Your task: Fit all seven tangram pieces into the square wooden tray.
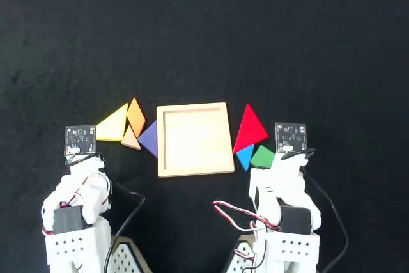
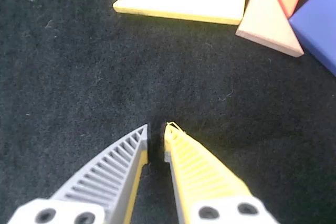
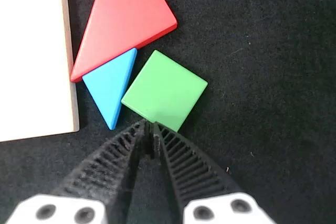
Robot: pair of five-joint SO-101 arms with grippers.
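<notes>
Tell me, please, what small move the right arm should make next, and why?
Probably open the right gripper: its jaws are shut, with the tips just at the near corner of the green square, which lies flat outside the tray. The tray holds no piece yet, and shut jaws cannot take the square.

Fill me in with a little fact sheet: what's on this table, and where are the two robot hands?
Tray: wooden, square, no pieces inside yet
Left of it: yellow triangle, orange piece, tan triangle, purple triangle
Right of it: red triangle, blue triangle, green square
Left hand: slightly open, over bare black cloth, near the yellow triangle
Right hand: shut, tips at a corner of the green square
</notes>
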